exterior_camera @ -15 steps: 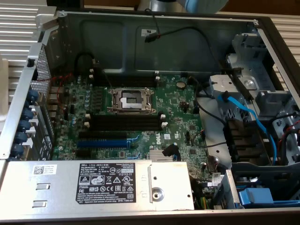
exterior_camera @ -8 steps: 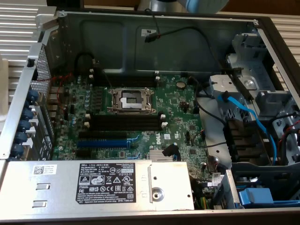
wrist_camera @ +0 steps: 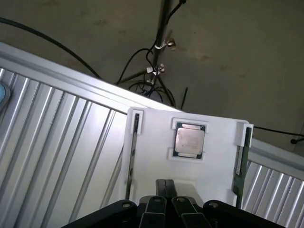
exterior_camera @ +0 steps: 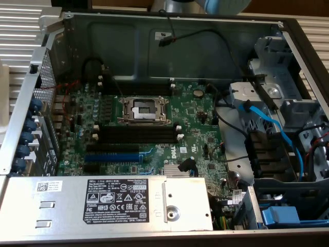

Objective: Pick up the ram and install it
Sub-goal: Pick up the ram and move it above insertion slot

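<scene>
Gripper (wrist_camera: pixel 166 182): one, fingers pressed together, nothing between them, poised over the near edge of a white holder (wrist_camera: pixel 213 142); count one. Taking the way the fingers point as twelve o'clock, the holder carries a processor (wrist_camera: pixel 189 139), count one, lying flat at twelve, well apart from the fingertips. Ram, count two: ram stick A (wrist_camera: pixel 133 154) at about eleven o'clock and ram stick B (wrist_camera: pixel 242 159) at about one o'clock, one along each side edge of the holder with the processor between them. Each stick stands on its thin edge in clips, long axis running from near the gripper away toward twelve, the two parallel; neither touches the fingers. The holder rests on a ribbed metal table (wrist_camera: pixel 52 156), with loose black cables (wrist_camera: pixel 142 71) on the floor beyond. Exterior view: part of the arm (exterior_camera: pixel 218 5) at twelve o'clock above an open computer case (exterior_camera: pixel 169 38); motherboard (exterior_camera: pixel 198 128) at centre; empty processor socket (exterior_camera: pixel 142 109), count one; black slots (exterior_camera: pixel 136 135) banked at the socket's six and twelve o'clock, count unclear; blue slot (exterior_camera: pixel 111 156), count one, at seven o'clock; labelled power supply (exterior_camera: pixel 118 198), count one, at six
</scene>
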You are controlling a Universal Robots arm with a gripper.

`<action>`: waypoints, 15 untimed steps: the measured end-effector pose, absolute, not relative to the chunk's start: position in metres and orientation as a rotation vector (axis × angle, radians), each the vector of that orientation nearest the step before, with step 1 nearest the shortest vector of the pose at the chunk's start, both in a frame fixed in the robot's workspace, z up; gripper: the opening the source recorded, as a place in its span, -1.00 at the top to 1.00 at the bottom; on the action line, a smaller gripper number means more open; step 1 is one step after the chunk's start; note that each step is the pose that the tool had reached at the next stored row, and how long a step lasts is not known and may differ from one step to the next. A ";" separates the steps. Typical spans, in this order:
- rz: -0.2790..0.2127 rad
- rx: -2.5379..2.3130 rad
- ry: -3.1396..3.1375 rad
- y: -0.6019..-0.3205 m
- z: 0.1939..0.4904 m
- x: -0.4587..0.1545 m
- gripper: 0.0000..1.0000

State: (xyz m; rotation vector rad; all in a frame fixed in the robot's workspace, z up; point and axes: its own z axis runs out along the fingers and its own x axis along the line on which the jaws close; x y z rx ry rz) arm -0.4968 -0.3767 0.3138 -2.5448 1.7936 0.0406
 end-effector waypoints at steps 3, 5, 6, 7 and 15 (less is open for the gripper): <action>0.041 -2.545 1.794 -0.377 0.308 -0.497 0.80; 0.041 -2.545 1.794 -0.377 0.305 -0.497 0.80; 0.041 -2.545 1.794 -0.377 0.303 -0.497 0.80; 0.041 -2.545 1.794 -0.377 0.301 -0.497 0.80; 0.040 -2.520 1.828 -0.381 0.287 -0.497 0.80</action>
